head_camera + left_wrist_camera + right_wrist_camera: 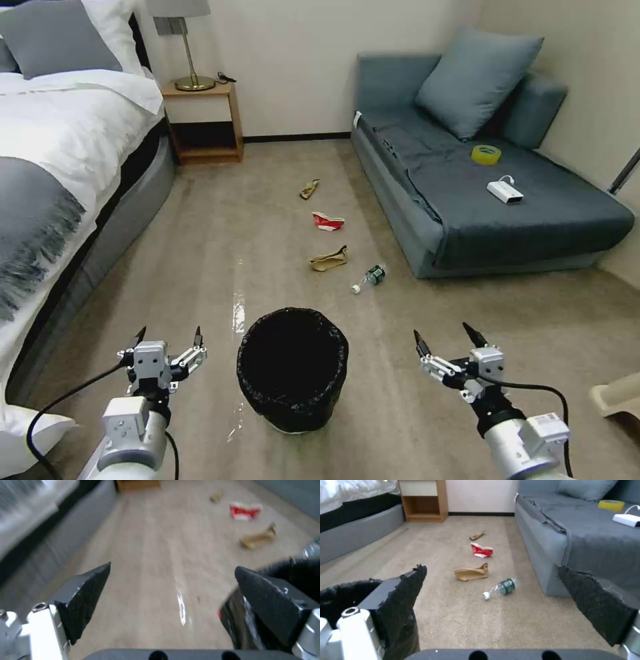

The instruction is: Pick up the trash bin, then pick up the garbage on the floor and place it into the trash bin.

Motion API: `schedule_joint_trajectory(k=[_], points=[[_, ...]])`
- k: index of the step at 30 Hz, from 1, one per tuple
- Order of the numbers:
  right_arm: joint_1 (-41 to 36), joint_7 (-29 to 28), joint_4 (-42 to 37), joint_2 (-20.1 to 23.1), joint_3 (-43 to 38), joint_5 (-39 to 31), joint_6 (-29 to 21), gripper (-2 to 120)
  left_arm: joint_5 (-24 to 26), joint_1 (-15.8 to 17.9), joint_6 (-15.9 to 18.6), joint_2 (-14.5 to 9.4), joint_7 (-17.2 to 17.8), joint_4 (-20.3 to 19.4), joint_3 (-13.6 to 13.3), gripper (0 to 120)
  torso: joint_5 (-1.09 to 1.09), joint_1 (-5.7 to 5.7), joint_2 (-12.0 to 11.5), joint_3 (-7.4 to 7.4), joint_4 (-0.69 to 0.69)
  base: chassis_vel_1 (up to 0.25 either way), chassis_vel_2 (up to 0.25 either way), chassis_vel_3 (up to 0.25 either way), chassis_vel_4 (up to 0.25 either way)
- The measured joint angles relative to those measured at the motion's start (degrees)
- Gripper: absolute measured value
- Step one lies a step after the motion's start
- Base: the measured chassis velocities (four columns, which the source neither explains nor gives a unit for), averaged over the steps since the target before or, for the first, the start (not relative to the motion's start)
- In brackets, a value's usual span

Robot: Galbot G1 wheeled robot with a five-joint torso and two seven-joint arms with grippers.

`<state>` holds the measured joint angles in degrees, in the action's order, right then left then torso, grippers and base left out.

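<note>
We see a beige carpet floor (pixel 200 253) running from the frame's bottom to the far wall. On it, low centre, stands the bin (pixel 293 368). Above it, up the middle of the head view, lies a line of litter — bottle (pixel 370 277), paper bag (pixel 329 259), carton (pixel 328 221), wrapper (pixel 309 189) — each apart from the next. The bed (pixel 60 167) sits at left, the sofa (pixel 467 193) at right, the nightstand (pixel 202 123) at upper left.

Beige carpet (pixel 220 227), white bed (pixel 60 133), wooden nightstand (pixel 203 123) with lamp (pixel 187 47), grey sofa (pixel 493 180), cream walls (pixel 293 60)
</note>
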<state>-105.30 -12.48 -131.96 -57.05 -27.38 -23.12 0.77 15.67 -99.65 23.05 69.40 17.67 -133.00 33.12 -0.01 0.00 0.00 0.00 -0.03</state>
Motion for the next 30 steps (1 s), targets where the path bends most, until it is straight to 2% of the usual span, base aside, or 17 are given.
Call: schedule_joint_trajectory(k=[2, 4, 5, 9, 11, 13, 17, 23, 30], points=[[-0.05, -0.01, 0.0, -0.1, 0.07, 0.17, 0.01, 100, 0.15, 0.11, 0.05, -0.17, -0.01, -0.03, 0.0, 100, -0.01, 0.0, 0.0, 0.0, 0.02, 0.0, 0.0, 0.0, 0.0], [-0.14, 0.0, 0.01, -0.37, 0.19, 0.57, 0.2, 100, 3.12, 1.23, 2.51, -1.44, -0.05, 0.97, -0.38, 100, 0.02, 0.0, 0.0, 0.0, 0.03, 0.0, 0.0, 0.0, 0.0], [-0.14, 0.0, 0.01, -0.37, 0.19, 0.57, 0.2, 100, 3.12, 1.23, 2.51, -1.44, -0.05, 0.97, -0.38, 100, 0.02, 0.0, 0.0, 0.0, 0.03, 0.0, 0.0, 0.0, 0.0], [-0.01, 0.06, 0.37, -0.83, 0.83, 1.29, 0.56, 100, 11.5, 4.6, 9.6, -5.0, -0.05, 4.0, -1.51, 100, 0.0, 0.0, 0.0, 0.0, 0.02, 0.0, 0.0, 0.0, 0.0], [0.03, 0.09, 0.46, -1.05, 0.99, 1.46, 0.6, 100, 12.96, 5.27, 10.83, -5.66, -0.39, 4.65, -1.77, 100, 0.0, 0.0, 0.0, 0.0, 0.04, 0.0, 0.0, 0.0, 0.0], [0.07, 0.18, 0.6, -1.56, 1.14, 1.83, 0.73, 100, 15.43, 7.65, 13.07, -7.85, -3.16, 6.63, -2.53, 100, -0.01, 0.0, 0.0, 0.0, 0.01, 0.0, 0.0, 0.0, 0.0], [0.1, 0.25, 0.88, -2.01, 1.21, 2.13, 0.85, 100, 15.87, 9.03, 13.45, -8.87, -5.28, 7.55, -3.06, 100, 0.01, 0.0, 0.0, 0.0, 0.02, 0.0, 0.0, 0.0, 0.0], [0.07, 0.27, 1.31, -2.89, 1.24, 2.53, 1.01, 100, 15.04, 9.59, 13.0, -8.99, -7.45, 8.14, -3.64, 99, 0.01, 0.0, 0.0, 0.0, 0.03, 0.0, 0.0, 0.0, 0.0], [0.18, 0.27, 1.61, -3.82, 1.44, 2.98, 1.03, 100, 15.31, 10.77, 13.27, -9.32, -8.35, 9.92, -4.62, 99, 0.01, 0.0, 0.0, 0.0, 0.03, 0.0, 0.0, 0.0, 0.0]])
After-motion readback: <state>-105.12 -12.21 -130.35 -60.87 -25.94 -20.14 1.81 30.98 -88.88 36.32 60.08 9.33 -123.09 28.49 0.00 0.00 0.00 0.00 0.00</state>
